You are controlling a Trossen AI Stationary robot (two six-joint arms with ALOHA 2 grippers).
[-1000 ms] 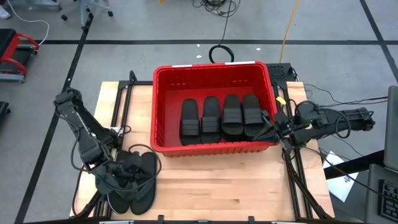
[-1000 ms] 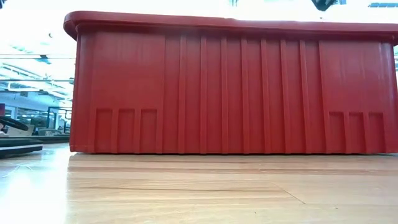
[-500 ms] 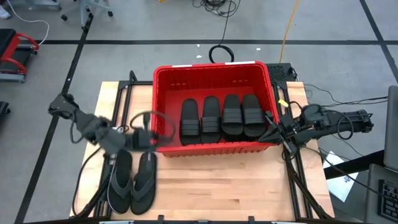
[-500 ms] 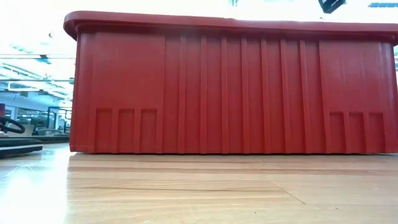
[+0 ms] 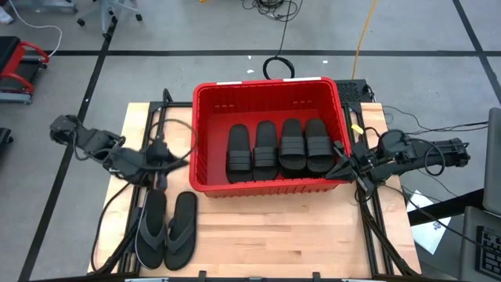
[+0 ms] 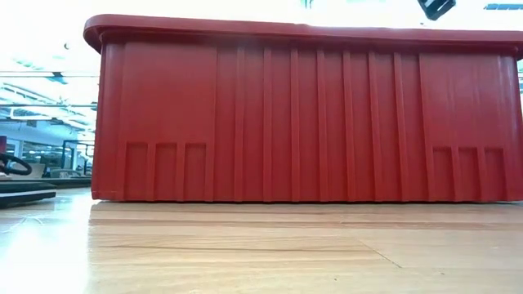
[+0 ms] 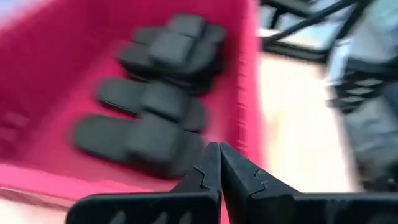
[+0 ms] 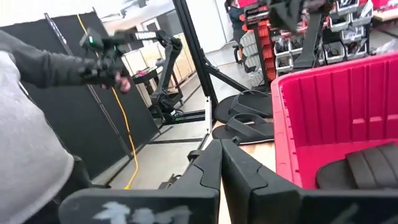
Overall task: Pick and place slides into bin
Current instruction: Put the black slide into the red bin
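Note:
The red bin (image 5: 205, 133) stands at the table's far middle with several black broad-strap slides (image 5: 278, 147) lying flat on its floor; they also show in the left wrist view (image 7: 155, 99). Two thin dark-grey flip-flops (image 5: 166, 231) lie side by side, flat on the table at the near left. My left gripper (image 5: 178, 160) is shut and empty (image 7: 219, 149), raised just outside the bin's left wall. My right gripper (image 5: 340, 166) is shut and empty (image 8: 221, 146) at the bin's near right corner.
Bare wooden tabletop (image 5: 297, 235) lies between the bin and the near edge. In the low view the bin's near wall (image 6: 302, 122) fills the picture, with a flip-flop (image 6: 20, 194) at the left. A person's grey sleeve (image 8: 25, 124) shows beyond the table.
My left gripper has risen from over the two flip-flops and swung toward the table's far edge, ending beside the bin's left wall. The flip-flops, half hidden under it before, now lie uncovered side by side on the table.

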